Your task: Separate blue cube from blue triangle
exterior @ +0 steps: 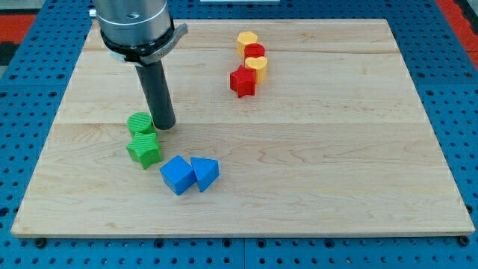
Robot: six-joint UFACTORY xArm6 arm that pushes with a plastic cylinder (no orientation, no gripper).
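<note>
Your blue cube (pixel 177 175) sits on the bench (pixel 314 164) low in the view, left of centre, and the blue triangle (pixel 205 172) lies just to its right, the two touching along one side. Seen from here the cube is turned so that one corner faces the view's bottom. The triangle's pointed end aims toward the view's upper right, with its flat side against the cube; together the pair runs left to right.

You have no jaws on this arm, only the dark rod, so there is nothing open or closed to report. My tip (pixel 165 125) rests on the bench above and slightly left of the blue pair, apart from both, and right beside the upper green block.

Count two blue pieces, one cube and one triangle. Two green blocks stand just left of the tip: a rounded green block (pixel 140 123) and, touching it below, a green star-shaped block (pixel 144 149). Toward the view's top, right of centre, four blocks cluster together: a yellow block (pixel 247 40), a red round block (pixel 255 51), a second yellow block (pixel 258 66) and a red star-shaped block (pixel 243 81).
</note>
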